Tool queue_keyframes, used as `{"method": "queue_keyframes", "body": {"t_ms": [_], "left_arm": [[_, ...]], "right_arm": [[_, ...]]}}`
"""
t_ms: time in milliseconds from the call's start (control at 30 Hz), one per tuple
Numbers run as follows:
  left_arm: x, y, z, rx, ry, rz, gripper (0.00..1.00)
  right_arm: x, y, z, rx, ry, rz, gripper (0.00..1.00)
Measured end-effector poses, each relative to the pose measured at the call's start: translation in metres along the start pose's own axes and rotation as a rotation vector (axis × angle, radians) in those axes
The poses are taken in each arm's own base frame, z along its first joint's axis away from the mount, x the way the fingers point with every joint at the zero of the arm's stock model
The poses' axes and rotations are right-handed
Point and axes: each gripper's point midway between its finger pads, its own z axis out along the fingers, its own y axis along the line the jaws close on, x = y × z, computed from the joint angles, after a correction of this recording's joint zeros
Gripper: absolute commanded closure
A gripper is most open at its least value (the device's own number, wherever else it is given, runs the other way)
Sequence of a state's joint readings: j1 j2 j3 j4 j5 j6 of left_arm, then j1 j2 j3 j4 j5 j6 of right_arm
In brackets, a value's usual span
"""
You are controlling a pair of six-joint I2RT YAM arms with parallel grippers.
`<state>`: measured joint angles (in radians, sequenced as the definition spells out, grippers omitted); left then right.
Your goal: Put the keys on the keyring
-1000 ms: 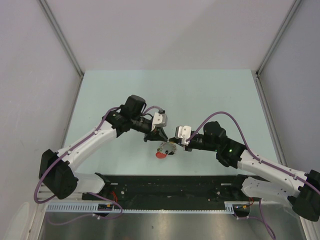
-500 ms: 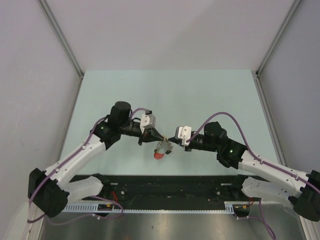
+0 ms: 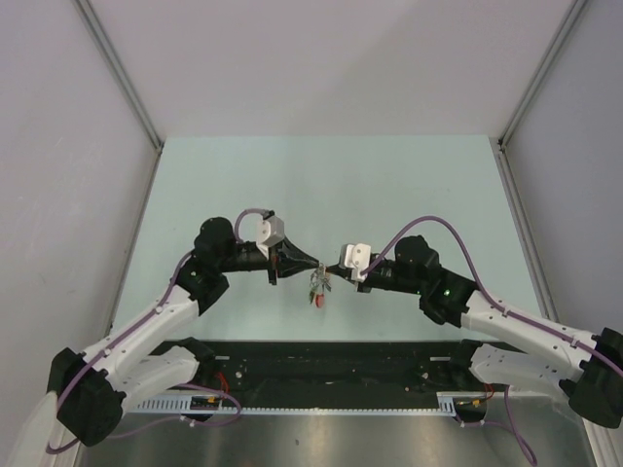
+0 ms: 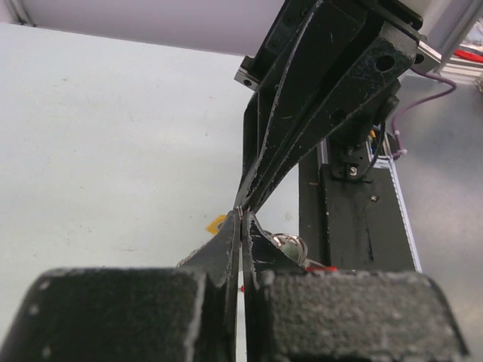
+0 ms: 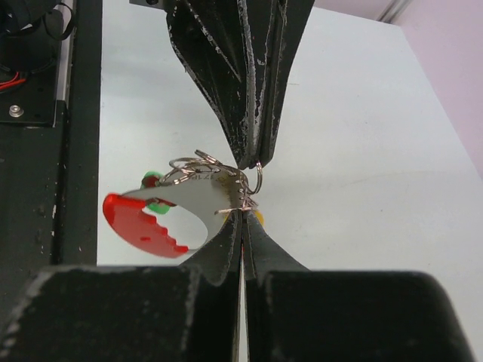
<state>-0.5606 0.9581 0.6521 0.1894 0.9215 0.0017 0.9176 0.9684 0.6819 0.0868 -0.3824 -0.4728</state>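
Nearest me, my right gripper (image 5: 241, 217) is clamped tight on the keyring (image 5: 189, 204) at the edge of its grey tag. The red band (image 5: 139, 226) hangs off to the gripper's left. A green key head (image 5: 157, 205) peeks out from behind the tag, and a yellow key head (image 5: 259, 217) sits right at the fingertips. Just beyond, tip to tip, the left gripper (image 5: 251, 160) pinches the keyring's wire loop above the pale table (image 5: 362, 151).

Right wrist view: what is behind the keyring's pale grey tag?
A green key head peeks through the cutout of the keyring tag, and a yellow key head past its right edge. The key blades are covered by the tag; wire loops show above it.
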Motion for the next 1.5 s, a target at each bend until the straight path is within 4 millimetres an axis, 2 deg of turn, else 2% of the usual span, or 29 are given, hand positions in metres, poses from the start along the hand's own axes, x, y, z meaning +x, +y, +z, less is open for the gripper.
{"method": "queue_keyframes", "body": {"t_ms": [300, 333, 400, 433, 467, 600, 833, 1000, 1267, 1500], "left_arm": [[-0.005, 0.0, 0.001, -0.06, -0.122, -0.04, 0.99], [-0.004, 0.0, 0.001, -0.065, -0.128, -0.043, 0.97], [-0.004, 0.0, 0.0, -0.072, -0.138, -0.05, 0.85], [-0.004, 0.0, 0.0, -0.075, -0.141, -0.049, 0.75], [-0.006, 0.0, -0.001, -0.078, -0.146, -0.044, 0.72], [-0.012, -0.003, -0.006, -0.095, -0.158, -0.007, 0.66], [-0.01, 0.003, -0.005, -0.1, -0.073, 0.014, 0.56], [-0.008, 0.012, 0.003, -0.059, 0.034, 0.032, 0.53], [0.011, 0.03, 0.01, 0.063, 0.25, 0.091, 0.57], [0.03, 0.041, 0.014, 0.142, 0.356, 0.13, 0.53]], "right_arm": [[-0.001, -0.001, 0.004, 0.004, -0.007, -0.004, 1.0], [-0.001, -0.001, 0.004, 0.004, -0.007, -0.003, 1.0], [-0.001, -0.002, 0.004, 0.009, -0.005, -0.004, 1.0], [-0.001, -0.002, 0.004, 0.009, -0.005, -0.004, 1.0], [-0.001, -0.002, 0.004, 0.011, -0.004, -0.004, 1.0], [0.002, -0.001, 0.003, 0.008, 0.01, 0.0, 1.0], [0.006, 0.001, 0.002, 0.0, 0.024, -0.003, 1.0], [0.007, 0.002, 0.002, -0.003, 0.028, -0.01, 1.0], [0.007, 0.004, 0.002, -0.009, 0.031, -0.01, 1.0], [0.005, 0.004, 0.001, -0.009, 0.025, -0.016, 1.0]]}}
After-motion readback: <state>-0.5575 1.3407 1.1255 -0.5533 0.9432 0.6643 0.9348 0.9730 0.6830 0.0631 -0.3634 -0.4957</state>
